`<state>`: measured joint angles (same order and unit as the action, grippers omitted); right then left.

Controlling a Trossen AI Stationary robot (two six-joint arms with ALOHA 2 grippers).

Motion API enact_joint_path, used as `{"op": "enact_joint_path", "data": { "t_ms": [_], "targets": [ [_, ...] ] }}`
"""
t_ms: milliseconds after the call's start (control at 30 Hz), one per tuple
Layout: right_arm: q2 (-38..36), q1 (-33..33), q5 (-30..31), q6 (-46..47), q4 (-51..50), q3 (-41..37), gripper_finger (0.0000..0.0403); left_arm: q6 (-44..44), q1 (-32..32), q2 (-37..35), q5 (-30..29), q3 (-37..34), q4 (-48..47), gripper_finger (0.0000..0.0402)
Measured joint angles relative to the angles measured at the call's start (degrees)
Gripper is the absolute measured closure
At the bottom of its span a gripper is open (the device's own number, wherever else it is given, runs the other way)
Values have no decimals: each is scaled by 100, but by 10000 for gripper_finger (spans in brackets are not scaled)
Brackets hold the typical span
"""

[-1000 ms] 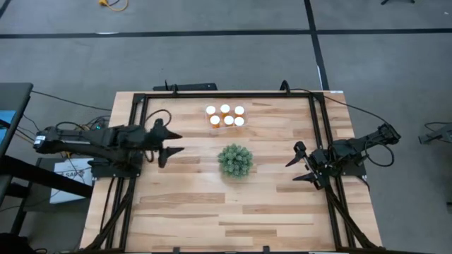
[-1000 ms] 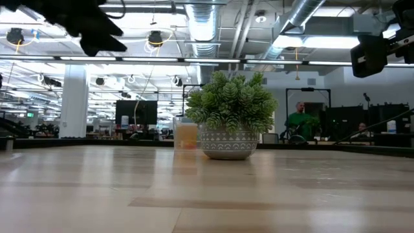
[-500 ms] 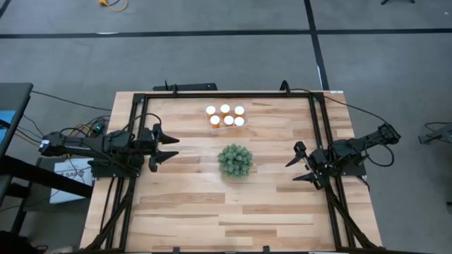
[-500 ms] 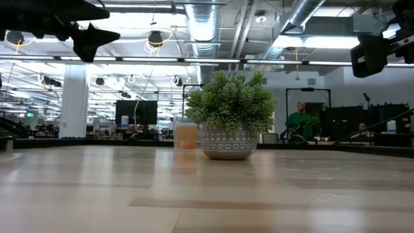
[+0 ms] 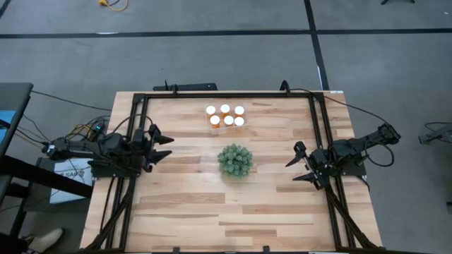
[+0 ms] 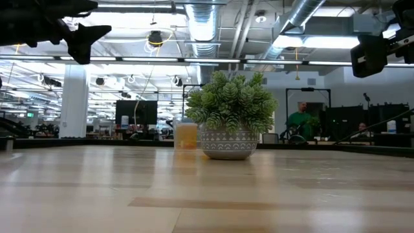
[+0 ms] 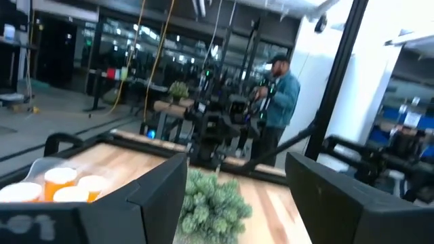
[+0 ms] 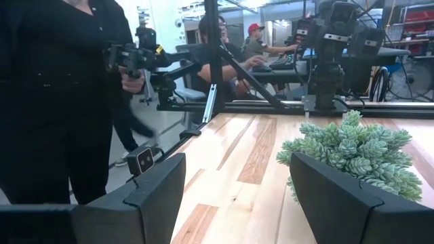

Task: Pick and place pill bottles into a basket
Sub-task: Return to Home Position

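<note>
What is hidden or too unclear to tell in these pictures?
- Low view: the plant hides most of the tray and the bottles; their number cannot be counted.
- High view: the tray's clear walls are too faint to trace.
- Left wrist view: the left hand and the picture's edge cut the bottles off.
- The right hand, at the table's right edge, hides nothing.
</note>
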<state>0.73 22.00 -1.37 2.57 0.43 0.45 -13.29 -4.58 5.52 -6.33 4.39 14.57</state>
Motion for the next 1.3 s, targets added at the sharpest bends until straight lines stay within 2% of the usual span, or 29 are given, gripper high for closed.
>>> {"op": "enact_joint_path", "data": {
  "t_ms": [233,700,800,900,1167,1300],
  "targets": [
    [-2,0,0,-1,1,2,143,69,0,-548,-65,-96,-15,162],
    [0,-2,0,-2,0,2,143,655,0,-540,-98,-96,-351,162],
    [-1,-1,0,-1,0,0,143,797,0,-541,-101,-106,-207,162],
    [-1,-2,-1,0,0,1,143,660,0,-540,-107,-374,572,162],
    [0,0,-1,-2,-2,2,143,793,4,-522,-152,-378,560,162],
    [0,-2,0,-1,-2,2,143,917,4,-522,-146,-381,261,162]
  ]
}}
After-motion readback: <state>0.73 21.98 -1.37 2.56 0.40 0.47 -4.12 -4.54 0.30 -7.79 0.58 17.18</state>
